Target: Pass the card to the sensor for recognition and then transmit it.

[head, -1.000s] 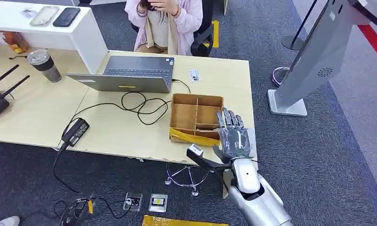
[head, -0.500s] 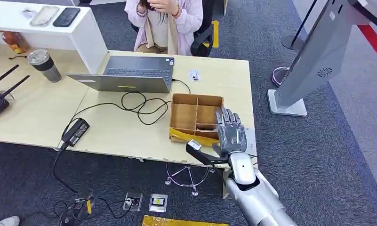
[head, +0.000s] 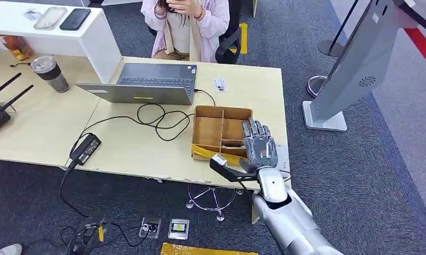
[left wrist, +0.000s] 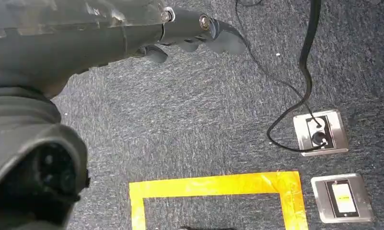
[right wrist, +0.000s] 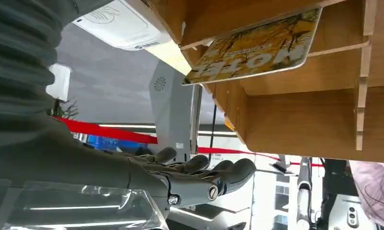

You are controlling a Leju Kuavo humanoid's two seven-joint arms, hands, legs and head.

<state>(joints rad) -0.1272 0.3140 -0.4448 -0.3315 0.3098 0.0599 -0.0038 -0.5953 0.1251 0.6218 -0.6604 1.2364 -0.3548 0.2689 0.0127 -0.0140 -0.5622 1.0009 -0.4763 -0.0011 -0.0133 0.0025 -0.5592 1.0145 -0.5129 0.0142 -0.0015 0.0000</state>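
Observation:
A yellow printed card [right wrist: 257, 45] leans inside a compartment of the wooden divided box [head: 221, 110], which stands near the desk's front right corner. Beside the box lies a white sensor pad [right wrist: 118, 24]. My right hand [head: 259, 146] hovers flat at the box's right side, fingers [right wrist: 204, 177] stretched out, thumb to the side, holding nothing. In the head view only a thin edge of the card shows. My left hand [left wrist: 194, 28] hangs over the carpet with loosely extended fingers and nothing in it.
A laptop [head: 147, 85], looping cable and power brick [head: 85, 149] lie left of the box; a small white tag [head: 219, 84] lies behind it. A person [head: 186, 26] sits across the desk. A grey kiosk stand [head: 354, 64] rises at right. Yellow tape [left wrist: 214, 184] and sockets [left wrist: 319, 132] mark the floor.
My right hand has slid forward and slightly left, further along the wooden box. The box and desk items have not moved.

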